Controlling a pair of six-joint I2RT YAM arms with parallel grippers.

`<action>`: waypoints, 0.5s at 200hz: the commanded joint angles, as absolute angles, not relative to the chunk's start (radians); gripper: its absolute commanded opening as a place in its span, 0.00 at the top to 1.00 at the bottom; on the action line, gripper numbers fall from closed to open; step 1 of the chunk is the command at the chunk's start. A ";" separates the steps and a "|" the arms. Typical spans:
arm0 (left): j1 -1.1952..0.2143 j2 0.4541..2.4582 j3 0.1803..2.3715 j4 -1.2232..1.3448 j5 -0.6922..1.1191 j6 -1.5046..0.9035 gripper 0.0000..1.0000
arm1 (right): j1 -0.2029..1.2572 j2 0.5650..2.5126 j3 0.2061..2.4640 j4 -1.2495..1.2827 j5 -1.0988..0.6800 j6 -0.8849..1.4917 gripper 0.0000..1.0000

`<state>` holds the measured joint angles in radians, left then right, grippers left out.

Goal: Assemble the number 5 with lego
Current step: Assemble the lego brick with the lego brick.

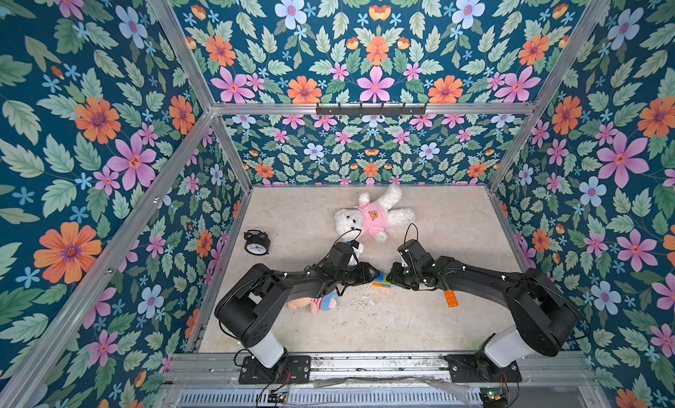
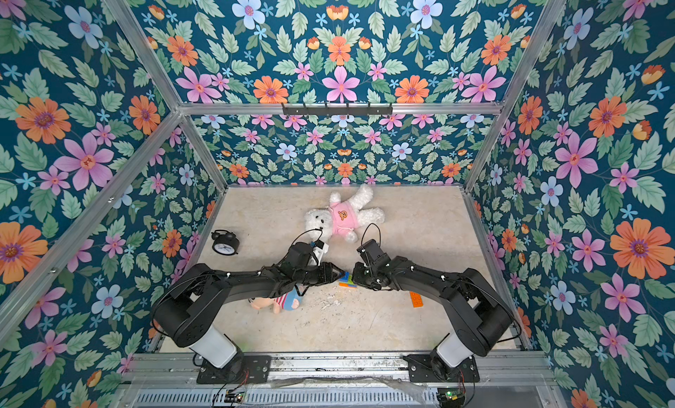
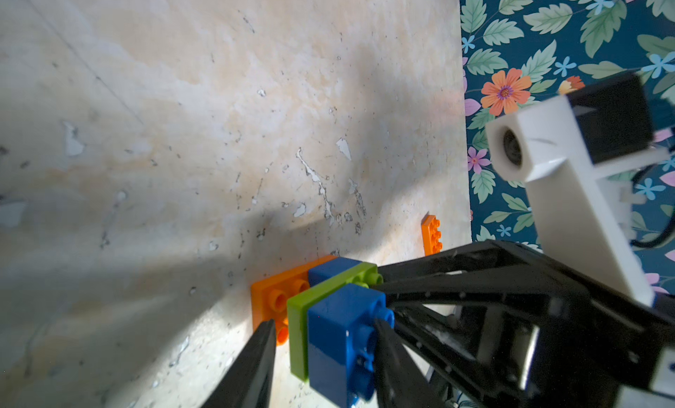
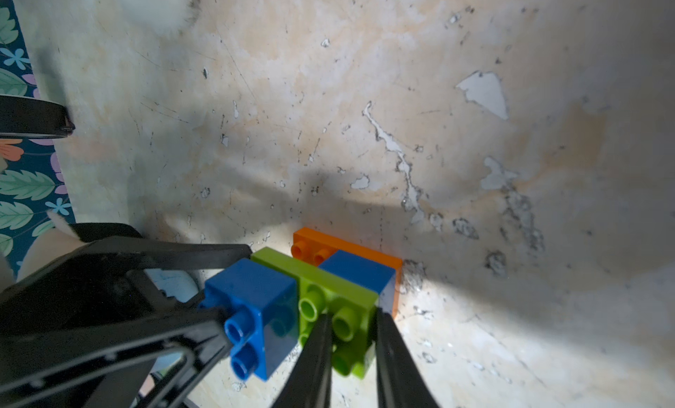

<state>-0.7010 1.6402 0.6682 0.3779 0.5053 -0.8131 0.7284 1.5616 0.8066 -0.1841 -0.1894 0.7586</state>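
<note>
Between the clamped jaws of the right gripper [image 4: 351, 315] sat the long lime green plastic brick [image 4: 288, 269] of the unfinished number 5 [image 2: 347, 279] on the beige table [image 4: 511, 333]; the jaws of the left gripper [image 3: 324, 322] flanked its square blue plastic brick [image 3: 339, 351], grip unclear, so uneven squeezing might have popped them apart.

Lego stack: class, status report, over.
Right gripper shut on lime green brick. Left gripper open around blue brick. Lego stack incomplete; orange brick loose. Plush doll beneath left arm.
</note>
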 commanded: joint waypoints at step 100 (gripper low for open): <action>-0.708 1.683 0.699 0.173 0.449 -0.740 0.60 | 0.730 1.582 0.806 -0.336 -0.121 0.751 0.76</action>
<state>-0.7029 1.6615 0.6853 0.3721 0.5179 -0.7933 0.7292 1.5684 0.8154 -0.1936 -0.1776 0.7650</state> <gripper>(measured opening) 0.403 0.242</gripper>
